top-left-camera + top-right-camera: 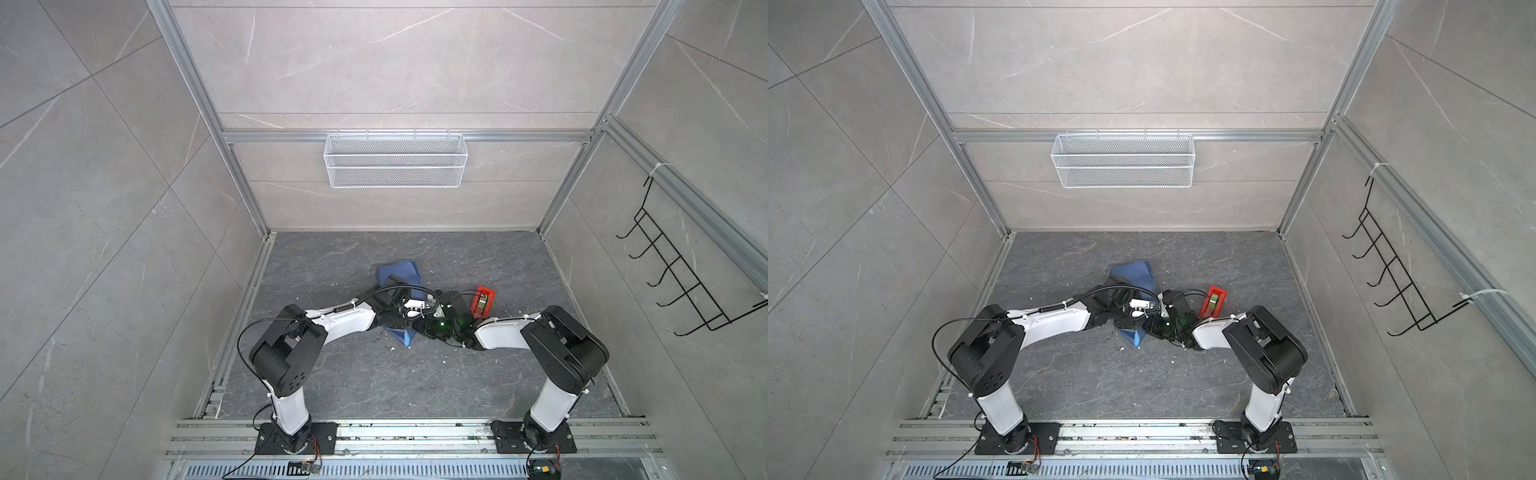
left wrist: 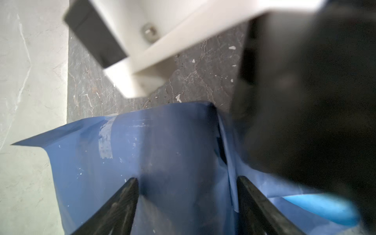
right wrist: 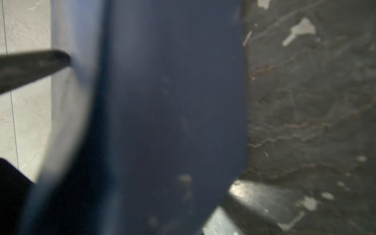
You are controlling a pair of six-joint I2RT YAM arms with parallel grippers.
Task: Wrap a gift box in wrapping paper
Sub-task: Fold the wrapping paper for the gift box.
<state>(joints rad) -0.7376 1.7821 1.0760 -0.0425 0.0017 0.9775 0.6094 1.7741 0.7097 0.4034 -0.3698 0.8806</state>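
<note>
A red tape dispenser (image 1: 483,301) stands just beside the right arm (image 2: 305,101), whose dark bulk blocks part of the left wrist view. White scraps litter the table (image 1: 374,374). A wire basket (image 1: 395,160) and a hook rack (image 1: 681,270) hang on the walls.

The paper (image 1: 395,270) lies mid-table, folded over the box, which it hides. A tape strip (image 2: 105,140) sits on one fold.

The left gripper (image 2: 187,183) has its jaws apart, astride the wrapped bundle. The right gripper (image 1: 422,328) is closed, pinching a paper flap.
</note>
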